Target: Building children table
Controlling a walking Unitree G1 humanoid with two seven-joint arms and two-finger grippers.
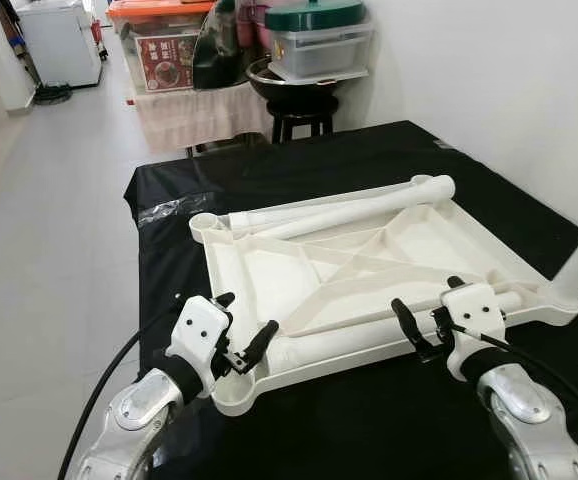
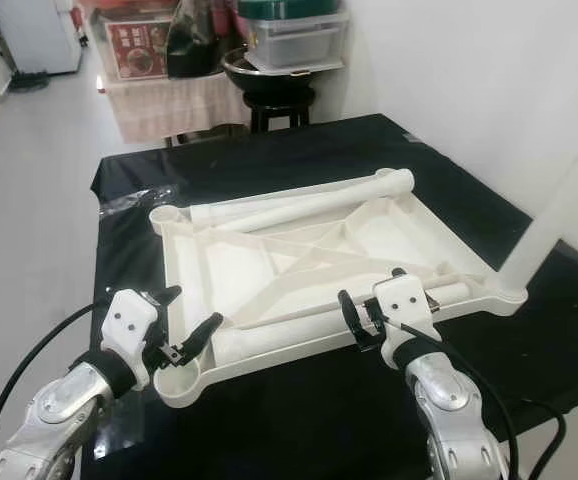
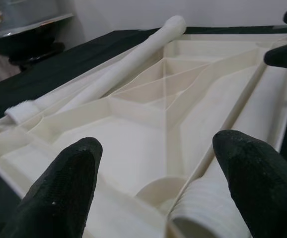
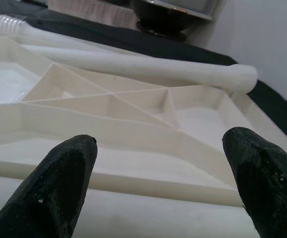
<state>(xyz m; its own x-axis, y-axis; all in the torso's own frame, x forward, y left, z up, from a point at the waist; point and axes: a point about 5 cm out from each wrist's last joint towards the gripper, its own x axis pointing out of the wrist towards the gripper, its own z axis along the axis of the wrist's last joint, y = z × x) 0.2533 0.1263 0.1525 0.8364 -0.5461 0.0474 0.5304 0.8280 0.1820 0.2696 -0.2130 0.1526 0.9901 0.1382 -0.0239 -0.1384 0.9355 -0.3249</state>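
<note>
Now, left gripper [image 1: 245,330] with fingers spread wide, empty, at the near left corner of the upturned white tabletop [image 1: 269,275] on the black table [image 1: 369,150]; loose legs [image 1: 359,208] lying inside; right gripper [image 1: 427,315] likewise wide open, empty, over the near rim.

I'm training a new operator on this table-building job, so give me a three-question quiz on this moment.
1. True or false: the white plastic tabletop lies underside up on the black cloth-covered table.
2. Which white tube-shaped leg do both open end effectors flank: the one along the near rim or the one along the far rim?
3. Multiple choice: the left end effector is by the tabletop's (a) near left corner socket, (b) far right corner, (c) centre.

Key: 1 true; 2 near rim; 3 a. The right end effector sits farther along the same leg.
</note>
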